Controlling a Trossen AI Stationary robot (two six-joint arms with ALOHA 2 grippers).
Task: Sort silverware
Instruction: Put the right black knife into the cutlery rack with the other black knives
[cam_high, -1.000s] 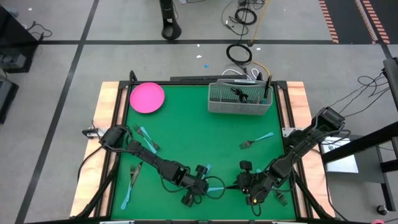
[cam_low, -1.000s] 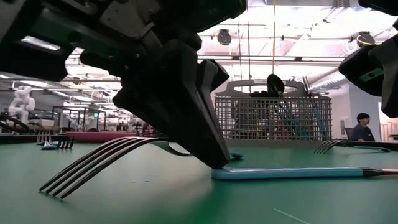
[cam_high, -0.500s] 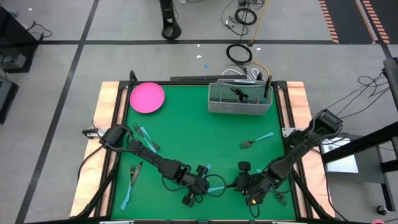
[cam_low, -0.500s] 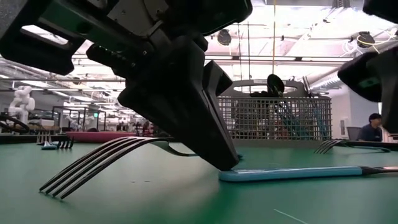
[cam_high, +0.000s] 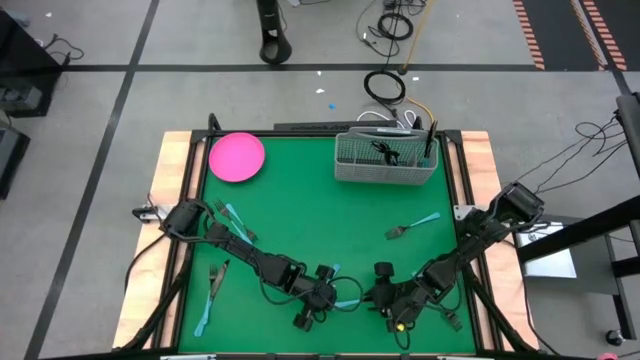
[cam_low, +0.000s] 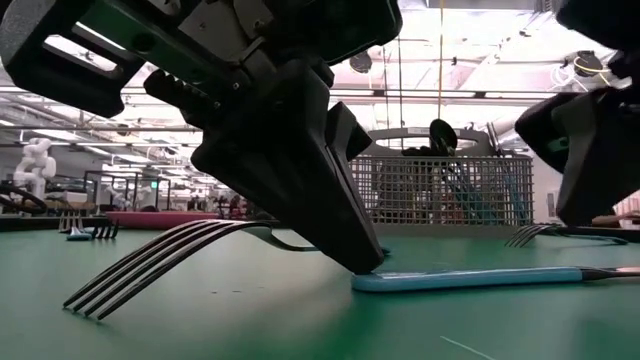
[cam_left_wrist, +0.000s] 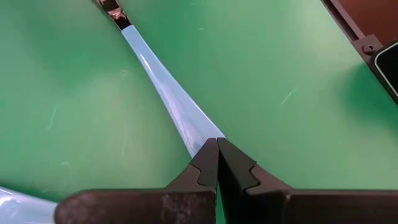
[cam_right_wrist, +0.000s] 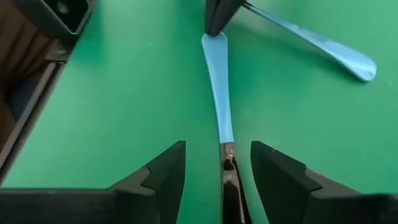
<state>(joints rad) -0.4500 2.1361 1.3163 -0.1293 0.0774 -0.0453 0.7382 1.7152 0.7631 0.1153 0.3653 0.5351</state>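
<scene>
A piece of silverware with a light blue handle (cam_right_wrist: 217, 93) and a dark metal head (cam_right_wrist: 227, 163) lies flat on the green mat near the table's near edge. My left gripper (cam_left_wrist: 217, 144) is shut, its tips on the handle's free end. My right gripper (cam_right_wrist: 217, 163) is open. Its fingers stand on either side of the piece's dark neck without touching it. A fork (cam_low: 160, 262) lies just beside, its blue handle (cam_right_wrist: 329, 48) running past the left gripper. In the high view the two grippers (cam_high: 328, 292) (cam_high: 380, 294) face each other. My left gripper touches the free end of the blue handle (cam_left_wrist: 202, 134) with its shut fingertips (cam_low: 362, 262). The fingers come slanting down from the table's left side, roughly along the handle. The piece lies flat on the mat.
A gray wire mesh basket (cam_high: 385, 160) holding some pieces stands at the far right, a round pink plate (cam_high: 237, 157) at the far left. Another fork (cam_high: 410, 226) lies right of centre. More silverware (cam_high: 234, 222) (cam_high: 211, 290) lies along the left side.
My right gripper has moved toward the table's left edge and down, closer to the left gripper and the blue-handled piece. The left gripper stays shut on the handle's end, and the piece lies where it was.
</scene>
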